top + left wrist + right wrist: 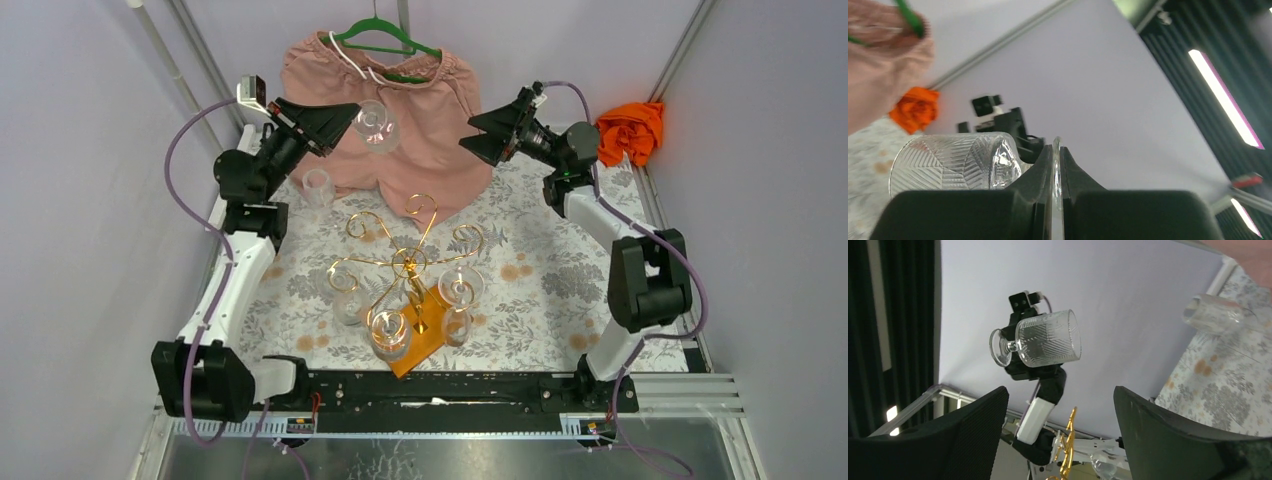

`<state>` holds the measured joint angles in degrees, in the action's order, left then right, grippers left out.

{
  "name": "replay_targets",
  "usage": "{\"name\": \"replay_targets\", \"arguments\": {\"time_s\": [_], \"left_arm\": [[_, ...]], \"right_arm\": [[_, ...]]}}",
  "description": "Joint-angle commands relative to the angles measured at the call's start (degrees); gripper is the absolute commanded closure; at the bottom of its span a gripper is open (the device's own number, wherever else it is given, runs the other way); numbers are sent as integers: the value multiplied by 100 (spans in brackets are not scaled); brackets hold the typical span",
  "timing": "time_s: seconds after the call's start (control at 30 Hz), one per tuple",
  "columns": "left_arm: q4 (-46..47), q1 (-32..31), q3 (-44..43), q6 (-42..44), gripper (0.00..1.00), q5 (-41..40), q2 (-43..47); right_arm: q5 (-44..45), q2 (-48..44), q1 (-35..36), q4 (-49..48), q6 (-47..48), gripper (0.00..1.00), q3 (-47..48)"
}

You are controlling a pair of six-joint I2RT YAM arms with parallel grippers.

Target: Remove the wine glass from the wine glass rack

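My left gripper (352,112) is raised at the back left and is shut on the flat foot of a clear patterned wine glass (377,125), which it holds upside down in the air, clear of the rack. In the left wrist view the foot's edge (1056,165) is pinched between the jaws and the bowl (953,162) lies to the left. The gold wine glass rack (410,262) stands on its orange-brown wooden base (428,335) at the table's middle, with three glasses hanging from it (390,330). My right gripper (472,137) is open and empty at the back right, facing the held glass (1048,338).
A loose glass (317,185) stands on the floral tablecloth at the back left, also in the right wrist view (1210,314). Pink shorts (400,110) hang on a green hanger (385,38) at the back. An orange cloth (630,130) lies at the back right corner.
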<state>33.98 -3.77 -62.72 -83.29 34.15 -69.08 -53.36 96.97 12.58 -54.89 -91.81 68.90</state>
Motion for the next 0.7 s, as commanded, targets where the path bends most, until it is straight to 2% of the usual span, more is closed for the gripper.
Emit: {"name": "replay_targets", "arguments": {"time_s": [0.0, 0.17, 0.33, 0.67], "left_arm": [[3159, -37, 15, -1628, 100, 320, -231], [4868, -134, 60, -2612, 100, 201, -714], [5730, -275, 151, -3086, 100, 29, -1109], [5796, -456, 219, -3006, 100, -7, -1291]], "right_arm": [[-194, 541, -17, -2651, -1579, 17, 589], [-1, 1111, 54, -4151, -2661, 18, 1062], [-56, 1276, 385, -4265, -2689, 24, 1566], [-32, 1431, 939, -4293, -2691, 28, 1989]]}}
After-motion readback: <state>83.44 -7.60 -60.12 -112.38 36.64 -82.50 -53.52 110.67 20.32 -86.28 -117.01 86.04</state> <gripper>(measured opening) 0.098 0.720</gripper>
